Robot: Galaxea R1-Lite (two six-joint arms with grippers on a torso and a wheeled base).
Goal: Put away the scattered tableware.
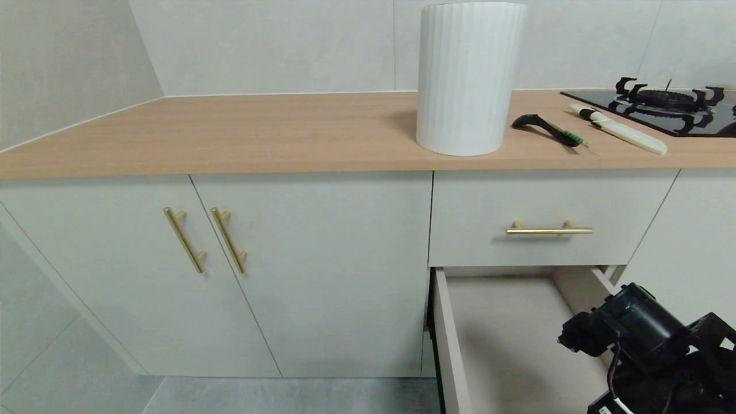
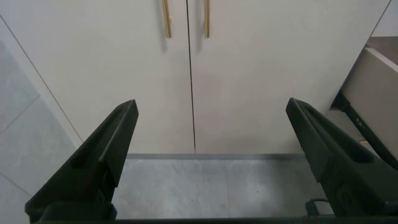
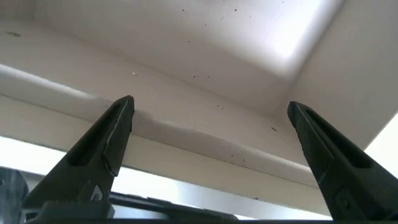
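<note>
Tableware to put away comes to two pieces, a black-handled peeler (image 1: 546,127) and a pale knife (image 1: 624,131). They lie side by side on the counter (image 1: 259,129), between the ribbed white container (image 1: 464,80) and the hob (image 1: 661,106). Nothing touches either one.

Below them the lower drawer (image 1: 506,333) stands pulled out under the shut upper drawer (image 1: 546,198), its floor bare. It is most likely open to receive the pieces.

The right arm (image 1: 644,333) sits low at the drawer's front corner. The right gripper (image 3: 209,104) points into the drawer, its fingers spread wide with nothing between them. That pose suits work at the drawer, not at the tools.

The left gripper (image 2: 211,106) hangs low in front of the cupboard doors (image 2: 261,81), facing them and the floor. Its fingers are also spread and empty, and it looks parked out of the way.

Peeler and knife therefore lie well apart from both pairs of fingers. They are up on the counter, above and beyond the right gripper, and farther still to the right of the left one. The right arm is the nearer, so the first pick probably falls to it, once it is raised above the counter's edge. The knife's near end lies closer to that edge than the peeler.
</note>
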